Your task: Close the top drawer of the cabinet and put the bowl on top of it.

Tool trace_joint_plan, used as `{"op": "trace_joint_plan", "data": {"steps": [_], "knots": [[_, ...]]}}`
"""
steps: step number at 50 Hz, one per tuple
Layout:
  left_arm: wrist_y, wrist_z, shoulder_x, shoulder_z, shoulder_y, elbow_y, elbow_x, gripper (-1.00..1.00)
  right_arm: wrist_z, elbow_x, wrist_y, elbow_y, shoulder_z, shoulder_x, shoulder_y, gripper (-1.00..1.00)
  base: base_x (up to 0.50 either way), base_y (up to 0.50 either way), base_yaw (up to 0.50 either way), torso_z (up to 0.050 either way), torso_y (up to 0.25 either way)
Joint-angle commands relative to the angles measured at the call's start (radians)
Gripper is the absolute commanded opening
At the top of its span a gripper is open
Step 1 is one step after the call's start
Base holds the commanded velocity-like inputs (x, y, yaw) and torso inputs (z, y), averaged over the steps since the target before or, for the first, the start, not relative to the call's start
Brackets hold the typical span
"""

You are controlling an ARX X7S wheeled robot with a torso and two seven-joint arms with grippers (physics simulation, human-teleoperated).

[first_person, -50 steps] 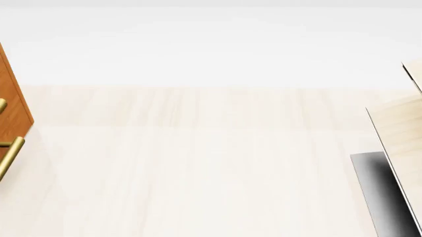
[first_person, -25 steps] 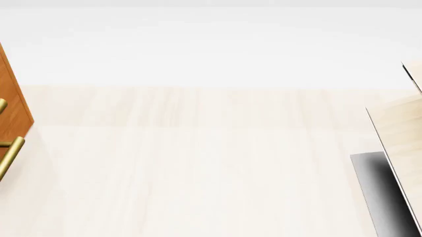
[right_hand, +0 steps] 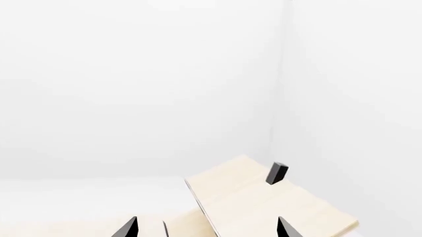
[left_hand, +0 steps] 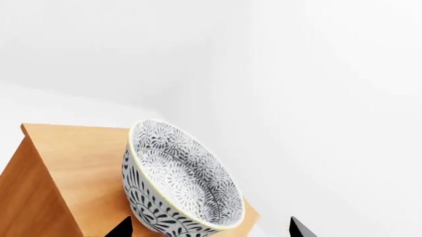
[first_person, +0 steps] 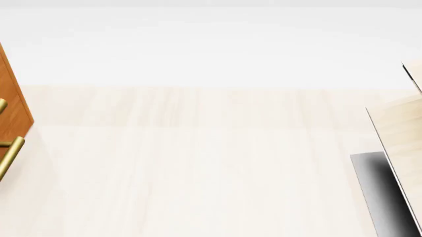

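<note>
bowl (left_hand: 178, 180) on cabinet (left_hand: 72, 168) top, near far corner | left gripper (left_hand: 209, 228) fingers spread, empty, straddling bowl | right gripper (right_hand: 205, 228) spread, empty | back straight off, no rim nudge

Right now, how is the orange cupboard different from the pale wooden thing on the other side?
The cabinet is deep orange-brown; the rack is pale, nearly cream. The cabinet shows brass bar handles; the rack shows none, only a black base. The bowl sits on the cabinet's top in the left wrist view, while the rack's top carries a small black block. Both look wooden.
</note>
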Motion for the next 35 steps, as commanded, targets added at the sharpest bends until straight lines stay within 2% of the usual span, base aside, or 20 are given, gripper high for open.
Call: {"op": "trace_joint_plan", "data": {"steps": [1, 21, 22, 24, 25, 27, 29, 30, 35], "knots": [[-0.050, -0.014, -0.017, -0.081, 0.102, 0.169, -0.091, 1.00, 0.028, 0.026, 0.019, -0.014, -0.003, 0.023, 0.024, 1.00, 0.00, 0.00, 0.00, 0.000, 0.000], [-0.133, 0.035, -0.012, -0.258, 0.334, 0.431, -0.190, 1.00, 0.049, 0.043, 0.030, -0.013, -0.022, 0.043, 0.058, 1.00, 0.00, 0.00, 0.00, 0.000, 0.000], [-0.134, 0.036, -0.012, -0.258, 0.337, 0.433, -0.188, 1.00, 0.074, 0.098, 0.052, -0.022, 0.009, 0.075, 0.068, 1.00, 0.00, 0.00, 0.00, 0.000, 0.000], [-0.142, 0.043, -0.014, -0.266, 0.349, 0.447, -0.189, 1.00, 0.054, 0.057, 0.033, -0.018, -0.007, 0.048, 0.053, 1.00, 0.00, 0.00, 0.00, 0.000, 0.000], [-0.143, 0.045, -0.014, -0.269, 0.354, 0.451, -0.191, 1.00, 0.090, 0.133, 0.061, -0.027, 0.034, 0.094, 0.068, 1.00, 0.00, 0.00, 0.00, 0.000, 0.000], [-0.171, 0.077, -0.013, -0.282, 0.392, 0.483, -0.190, 1.00, 0.061, 0.078, 0.036, -0.022, 0.008, 0.057, 0.051, 1.00, 0.00, 0.00, 0.00, 0.000, 0.000], [-0.183, 0.087, -0.013, -0.299, 0.413, 0.504, -0.182, 1.00, 0.101, 0.166, 0.066, -0.028, 0.051, 0.107, 0.069, 1.00, 0.00, 0.00, 0.00, 0.000, 0.000], [-0.188, 0.093, -0.013, -0.307, 0.423, 0.513, -0.183, 1.00, 0.068, 0.097, 0.038, -0.020, 0.012, 0.064, 0.053, 1.00, 0.00, 0.00, 0.00, 0.000, 0.000], [-0.217, 0.120, 0.001, -0.365, 0.486, 0.562, -0.183, 1.00, 0.065, 0.087, 0.033, -0.020, 0.004, 0.056, 0.052, 1.00, 0.00, 0.00, 0.00, 0.000, 0.000]]}}
